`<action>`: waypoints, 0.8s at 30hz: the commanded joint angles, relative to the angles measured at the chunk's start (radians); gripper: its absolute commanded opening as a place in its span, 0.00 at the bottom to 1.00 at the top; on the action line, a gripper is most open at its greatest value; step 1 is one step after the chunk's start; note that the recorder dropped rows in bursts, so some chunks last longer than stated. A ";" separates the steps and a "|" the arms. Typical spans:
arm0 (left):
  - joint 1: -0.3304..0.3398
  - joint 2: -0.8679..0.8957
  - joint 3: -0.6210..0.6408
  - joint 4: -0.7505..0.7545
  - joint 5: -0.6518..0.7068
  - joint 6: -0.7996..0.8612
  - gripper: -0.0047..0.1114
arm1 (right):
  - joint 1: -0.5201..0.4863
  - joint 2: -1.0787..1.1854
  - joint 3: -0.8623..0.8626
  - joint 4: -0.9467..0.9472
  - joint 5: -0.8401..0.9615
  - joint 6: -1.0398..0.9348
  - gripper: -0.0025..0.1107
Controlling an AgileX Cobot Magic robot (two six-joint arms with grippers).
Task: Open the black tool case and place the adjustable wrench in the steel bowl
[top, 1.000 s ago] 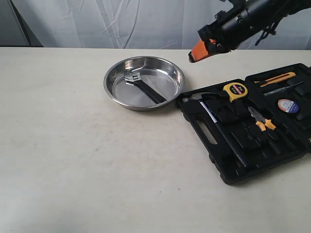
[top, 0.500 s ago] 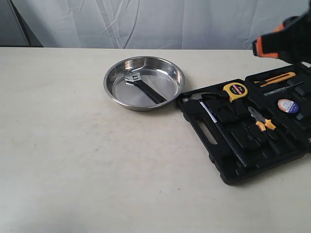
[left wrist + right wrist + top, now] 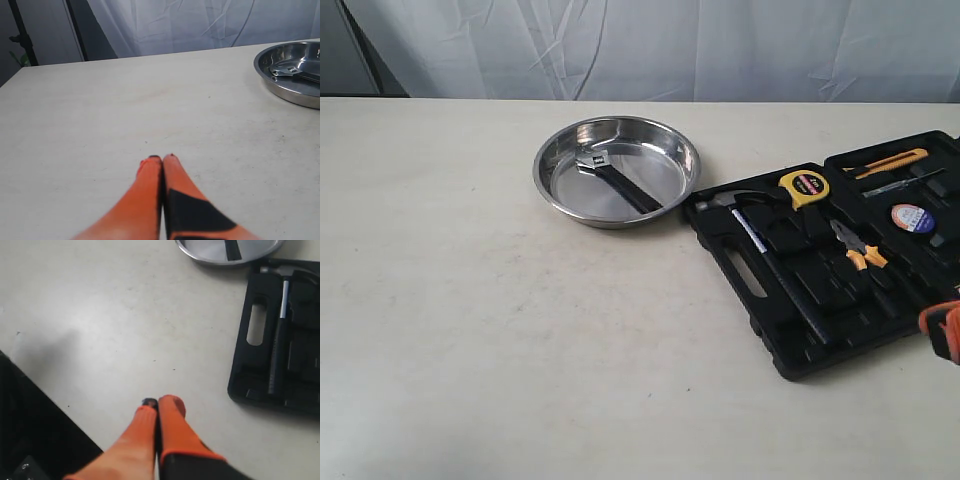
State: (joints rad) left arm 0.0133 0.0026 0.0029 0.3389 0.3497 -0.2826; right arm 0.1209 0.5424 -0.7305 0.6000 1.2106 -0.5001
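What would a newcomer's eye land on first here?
The open black tool case at the right of the exterior view, showing a yellow tape measure and orange-handled pliers. Left of it, the steel bowl holds the adjustable wrench. The left gripper and right gripper are shut, empty.

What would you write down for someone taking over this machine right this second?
The left gripper is shut, empty, low over the table.
The right gripper is shut, empty, beside the black tool case.
The adjustable wrench lies in the steel bowl; the case lies open next to it.
Done: case opened, wrench in bowl.
Left: nothing that I can see.
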 commanded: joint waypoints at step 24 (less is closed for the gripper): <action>0.004 -0.003 -0.003 0.004 -0.008 -0.002 0.04 | -0.004 -0.230 0.586 0.034 -1.070 -0.019 0.01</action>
State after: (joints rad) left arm 0.0133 0.0026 0.0029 0.3389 0.3497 -0.2826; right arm 0.1209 0.3405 -0.2115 0.6382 0.2548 -0.5194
